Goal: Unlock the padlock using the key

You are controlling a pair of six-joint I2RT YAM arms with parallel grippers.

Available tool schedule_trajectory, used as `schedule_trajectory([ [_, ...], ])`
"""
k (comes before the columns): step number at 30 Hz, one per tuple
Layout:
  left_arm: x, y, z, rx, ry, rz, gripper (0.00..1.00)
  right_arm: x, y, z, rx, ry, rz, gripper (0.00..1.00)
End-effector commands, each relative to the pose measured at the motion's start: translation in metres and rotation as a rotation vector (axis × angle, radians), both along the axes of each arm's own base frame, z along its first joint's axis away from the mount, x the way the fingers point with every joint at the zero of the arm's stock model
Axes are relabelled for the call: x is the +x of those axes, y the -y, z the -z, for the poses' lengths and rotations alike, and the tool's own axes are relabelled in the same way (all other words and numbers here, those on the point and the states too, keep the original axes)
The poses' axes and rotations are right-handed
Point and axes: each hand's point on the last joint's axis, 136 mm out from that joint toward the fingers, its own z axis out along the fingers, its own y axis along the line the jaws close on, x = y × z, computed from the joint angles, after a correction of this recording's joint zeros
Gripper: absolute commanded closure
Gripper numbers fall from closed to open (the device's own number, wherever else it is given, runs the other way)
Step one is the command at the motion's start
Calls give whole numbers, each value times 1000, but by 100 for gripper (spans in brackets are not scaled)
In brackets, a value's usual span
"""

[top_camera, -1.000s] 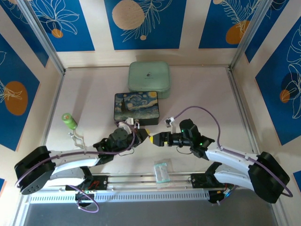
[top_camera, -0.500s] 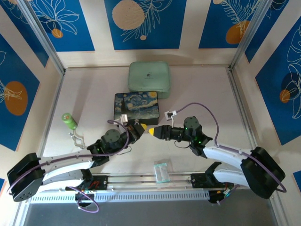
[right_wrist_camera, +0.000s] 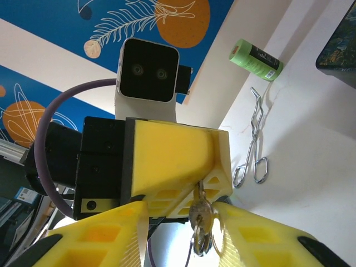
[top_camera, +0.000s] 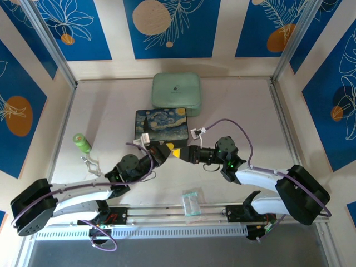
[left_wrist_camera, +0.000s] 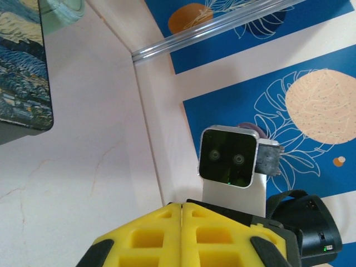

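Key (right_wrist_camera: 199, 216) hangs pinched in my shut left tool (left_wrist_camera: 182, 217), presented so my right tool (right_wrist_camera: 181, 233), fingers part-open either side, can take it.

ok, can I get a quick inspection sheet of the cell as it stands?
surface: pale tabletop, faint hairline marks
job's things: small silvery key on a ring, hanging at the left gripper's fingertips
clutter: painted box with a mint case behind it; green roll and wire tongs at left; clear packet by the base rail
grippers: left gripper shut on the key; right gripper open, fingers either side of the key
cables: purple cable loops off the left wrist
surroundings: blue leaf-print wall panels, aluminium corner post
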Motion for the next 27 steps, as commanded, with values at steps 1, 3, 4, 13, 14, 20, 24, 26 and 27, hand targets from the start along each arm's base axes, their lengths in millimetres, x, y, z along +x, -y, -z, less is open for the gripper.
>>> schedule_trajectory([
  [1,-2,1,-16,-42,54,7,100,-2,-4,-14,32,33,-25,72],
  [3,-2,1,-16,-42,52,6,100,-1,-4,-13,30,29,-22,73],
  [4,-2,1,-15,-42,49,5,100,0,-4,-12,30,27,-19,74],
  [13,-4,1,-10,-22,41,13,100,5,0,-13,35,36,7,100],
  [14,-4,1,-9,-19,38,13,100,5,1,-12,33,35,6,100],
  [20,-1,-3,-2,19,32,-13,78,6,2,-3,6,22,13,100],
  [24,6,-16,15,167,11,-79,5,10,1,2,-41,6,23,100],
  [26,9,-28,24,283,-9,-124,0,13,2,7,-89,-2,38,100],
  [27,11,-35,26,337,-18,-143,0,14,3,10,-108,-2,48,100],
])
